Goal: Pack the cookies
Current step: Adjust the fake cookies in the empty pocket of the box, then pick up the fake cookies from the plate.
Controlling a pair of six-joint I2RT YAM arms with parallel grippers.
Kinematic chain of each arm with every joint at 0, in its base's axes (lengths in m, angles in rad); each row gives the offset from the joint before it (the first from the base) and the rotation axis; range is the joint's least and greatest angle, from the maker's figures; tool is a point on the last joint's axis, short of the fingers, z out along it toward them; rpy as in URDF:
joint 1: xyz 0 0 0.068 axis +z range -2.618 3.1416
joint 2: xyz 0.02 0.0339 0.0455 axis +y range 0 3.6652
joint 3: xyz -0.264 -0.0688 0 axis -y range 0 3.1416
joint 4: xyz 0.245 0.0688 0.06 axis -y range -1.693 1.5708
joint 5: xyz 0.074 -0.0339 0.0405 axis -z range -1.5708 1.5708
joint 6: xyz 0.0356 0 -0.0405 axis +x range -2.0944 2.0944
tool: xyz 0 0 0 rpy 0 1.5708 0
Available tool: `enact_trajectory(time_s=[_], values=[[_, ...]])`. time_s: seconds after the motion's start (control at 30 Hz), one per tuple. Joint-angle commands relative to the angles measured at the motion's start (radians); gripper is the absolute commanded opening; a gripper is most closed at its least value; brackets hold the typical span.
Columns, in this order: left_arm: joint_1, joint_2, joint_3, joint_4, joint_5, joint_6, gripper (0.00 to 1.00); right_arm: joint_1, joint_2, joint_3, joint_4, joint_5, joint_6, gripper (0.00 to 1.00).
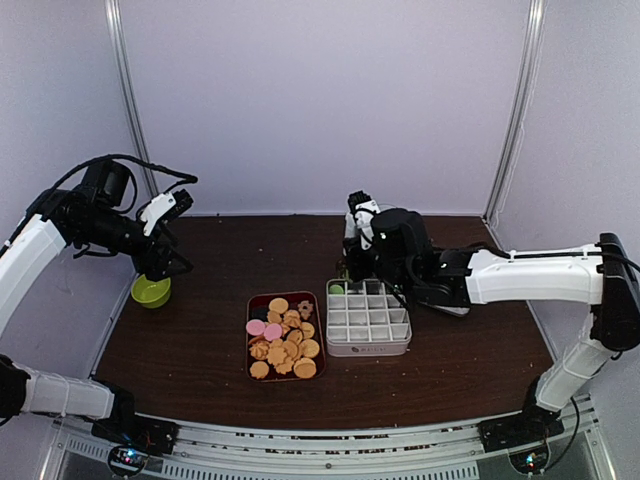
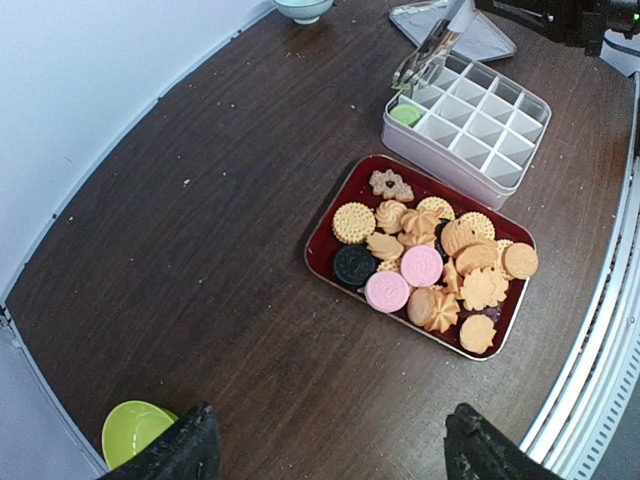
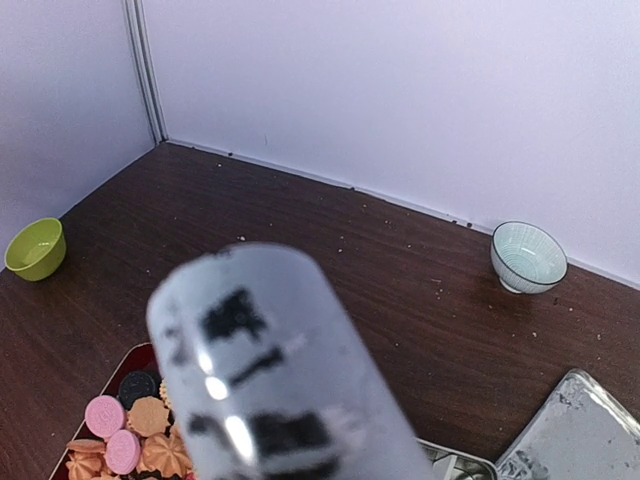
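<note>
The cookies [image 1: 283, 335] [image 2: 430, 260] [image 3: 130, 440], mostly golden-orange with two pink and a dark one, lie heaped in a red tray [image 2: 325, 250]. To its right stands a white grid box [image 1: 368, 318] [image 2: 470, 110] with one green cookie [image 2: 406, 114] in its far-left cell. My right gripper [image 1: 358, 240] is shut on metal tongs [image 2: 425, 62] [image 3: 270, 370], whose tips hang over that cell. The tongs' blurred handle hides the fingers in the right wrist view. My left gripper [image 1: 170, 265] [image 2: 330, 415] hovers open and empty, high over the table's left side.
A lime-green bowl [image 1: 150, 291] [image 2: 135, 430] [image 3: 35, 248] sits by the left wall under my left arm. A pale blue bowl [image 2: 303, 8] [image 3: 528, 256] stands near the back wall. A flat metal lid [image 2: 455, 30] [image 3: 575, 430] lies to the right of the box.
</note>
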Motion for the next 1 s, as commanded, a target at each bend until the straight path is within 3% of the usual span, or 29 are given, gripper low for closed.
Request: enact_trajectory(time_s=[0.0,0.33,0.5,0.7,0.97], values=[[0.007,0.007,0.001,0.026,0.018,0.005,0.80,-0.002,-0.088,0.036,0.000,0.073,-0.068,0.19],[0.008,0.017,0.006,0.026,0.022,-0.004,0.79,0.005,-0.156,0.008,0.039,-0.047,0.027,0.19],[0.007,0.019,0.005,0.026,0.025,-0.020,0.80,0.070,-0.170,0.005,0.050,-0.092,0.068,0.19],[0.008,0.013,-0.001,0.026,0.022,-0.033,0.81,0.179,-0.128,0.005,0.062,-0.080,0.086,0.21],[0.007,-0.010,-0.028,0.026,0.019,-0.020,0.82,0.231,-0.012,0.046,0.097,-0.076,0.110,0.25]])
